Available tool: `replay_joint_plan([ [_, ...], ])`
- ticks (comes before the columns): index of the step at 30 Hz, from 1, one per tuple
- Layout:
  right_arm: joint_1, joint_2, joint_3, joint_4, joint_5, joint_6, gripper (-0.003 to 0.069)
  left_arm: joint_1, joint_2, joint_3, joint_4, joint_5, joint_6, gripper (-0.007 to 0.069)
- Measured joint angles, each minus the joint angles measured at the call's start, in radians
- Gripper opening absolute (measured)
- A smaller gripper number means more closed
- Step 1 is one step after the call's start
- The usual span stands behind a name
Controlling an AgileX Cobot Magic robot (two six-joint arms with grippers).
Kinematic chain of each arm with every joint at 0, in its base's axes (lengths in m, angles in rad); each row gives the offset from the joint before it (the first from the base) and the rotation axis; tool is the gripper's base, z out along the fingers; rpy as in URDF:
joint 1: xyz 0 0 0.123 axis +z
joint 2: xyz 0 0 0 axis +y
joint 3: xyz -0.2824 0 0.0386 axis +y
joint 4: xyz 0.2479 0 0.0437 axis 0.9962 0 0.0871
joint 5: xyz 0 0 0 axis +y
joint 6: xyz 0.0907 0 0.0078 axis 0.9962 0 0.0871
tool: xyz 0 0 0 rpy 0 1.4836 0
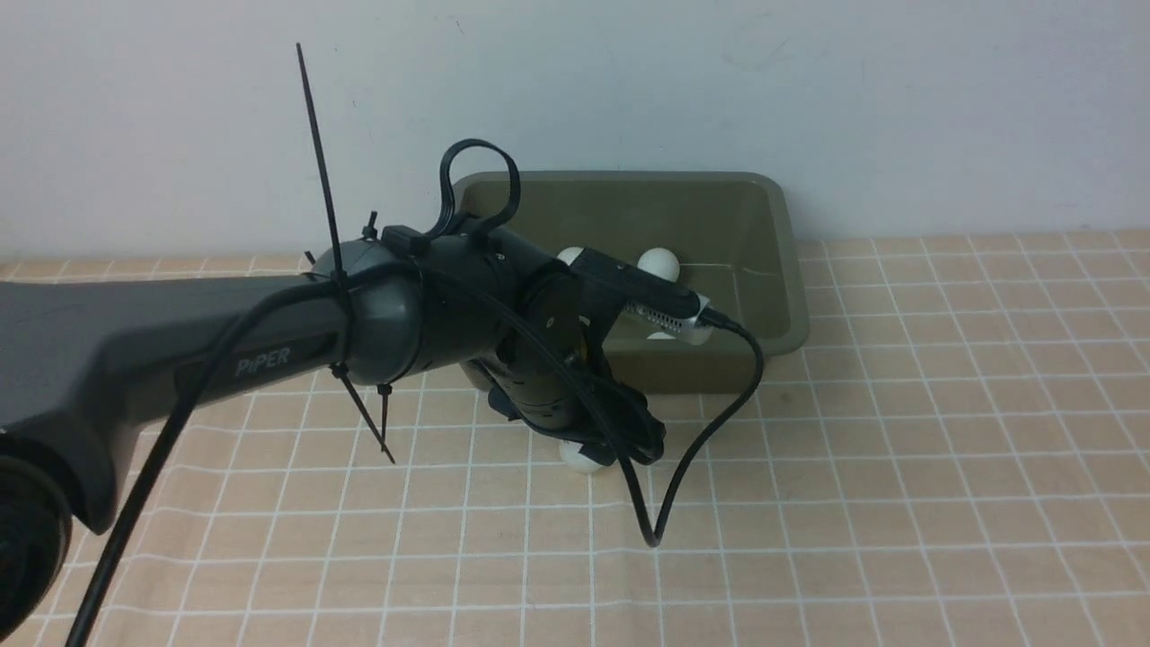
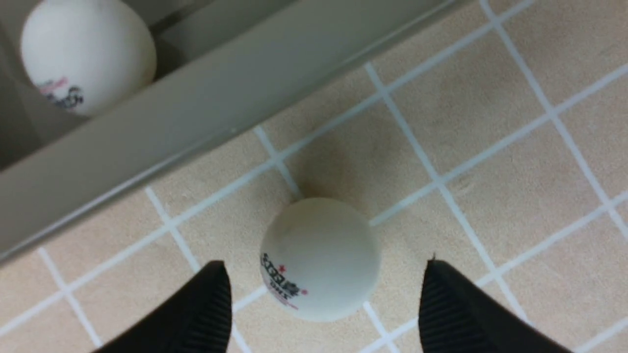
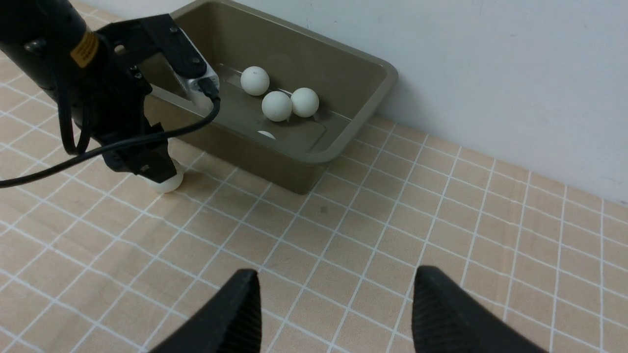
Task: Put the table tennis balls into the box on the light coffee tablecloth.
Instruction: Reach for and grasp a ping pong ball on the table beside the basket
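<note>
hovering with the left gripper point(image 2: 325, 267) just in front of the box point(image 1: 783, 220), fingers point(image 2: 206, 314) spread either side of one table tennis ball point(image 2: 319, 245) on the light coffee tablecloth point(image 1: 898, 449), gaps both sides. spotting more balls point(image 3: 276, 106) inside the box. holding the right gripper point(image 3: 336, 279) fingers apart on nothing, well apart from the box.

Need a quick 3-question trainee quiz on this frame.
1. True or false: the left gripper is shut on the table tennis ball.
2. Relative to the box, that ball lies: A) inside B) outside, on the tablecloth C) on its rim.
3. What does the right gripper hold?
Key: 1 false, its jaws stand open on either side of the ball; 2 B; 3 nothing, it is open.
</note>
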Motion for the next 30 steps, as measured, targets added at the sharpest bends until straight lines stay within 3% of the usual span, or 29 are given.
replay_joint_plan([
  [26,0.000,0.000,0.000,0.019,0.000,-0.022,0.0389,0.000,0.076,-0.001,-0.001,-0.073,0.011,0.0423],
  [30,0.000,0.000,0.000,0.019,0.000,-0.022,0.0389,0.000,0.076,-0.001,0.004,-0.066,0.011,0.0327],
])
